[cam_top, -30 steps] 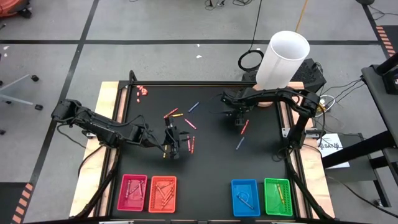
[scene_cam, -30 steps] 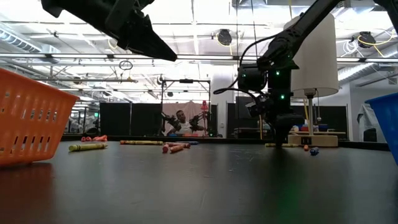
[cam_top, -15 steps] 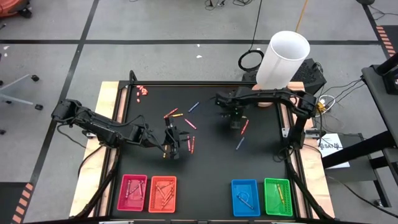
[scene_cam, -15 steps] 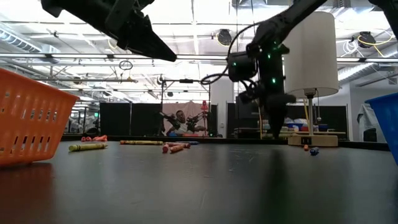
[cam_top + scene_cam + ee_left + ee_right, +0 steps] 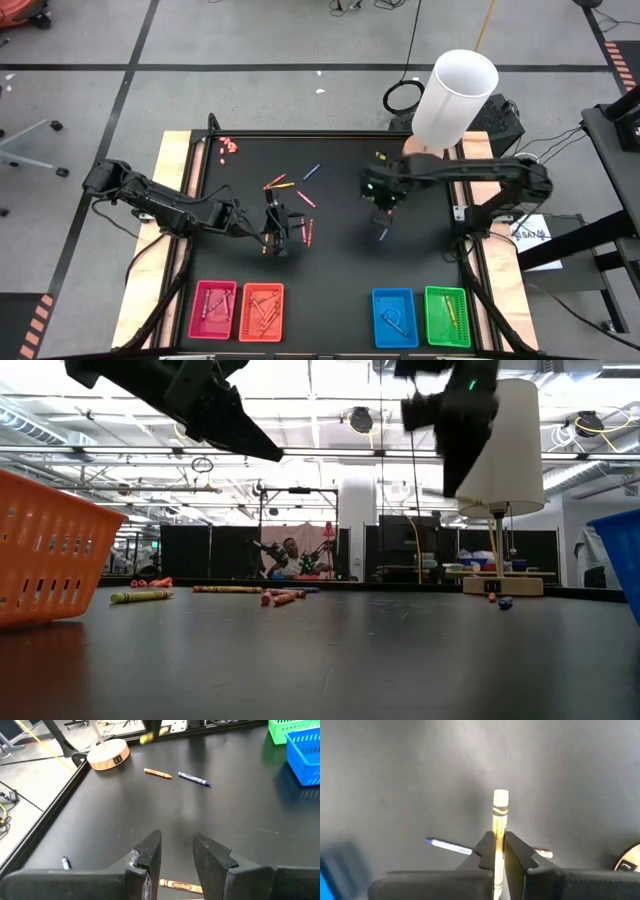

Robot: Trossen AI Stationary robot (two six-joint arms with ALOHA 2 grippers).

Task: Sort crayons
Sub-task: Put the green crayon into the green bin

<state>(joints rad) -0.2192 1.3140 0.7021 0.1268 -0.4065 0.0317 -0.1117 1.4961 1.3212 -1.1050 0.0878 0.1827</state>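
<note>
A: From above, where are the arms?

B: The right gripper [image 5: 385,197] hangs over the right half of the black table [image 5: 340,255], above a blue crayon [image 5: 384,233] that lies slanted on the mat. The left gripper [image 5: 277,232] sits left of centre, next to a red crayon [image 5: 308,232] lying lengthwise toward the trays. More loose crayons [image 5: 292,186] lie scattered further back, at mixed angles.

A: And the trays?

B: Four along the near edge: the pink tray [image 5: 213,309], the orange tray [image 5: 261,311], the blue tray [image 5: 394,317] and the green tray [image 5: 447,316], each with at least one stick inside.

A: The table-level camera?

B: The right gripper [image 5: 462,440] is well above the mat. A yellow-green crayon [image 5: 140,596] lies flat across the view on the left, others beyond it. I cannot make out a crayon in the jaws from there.

A: The left wrist camera?

B: The left gripper [image 5: 176,854] has its fingers parted with nothing between them. An orange crayon [image 5: 179,885] lies crosswise just beneath them. Further off, another orange crayon [image 5: 158,773] and a blue one [image 5: 194,779] lie nearly end to end.

A: And the right wrist?

B: The right gripper [image 5: 498,851] is clamped on a yellow crayon [image 5: 499,817], whose long axis runs straight out along the fingers, its end sticking out past the tips. The table is far below.
</note>
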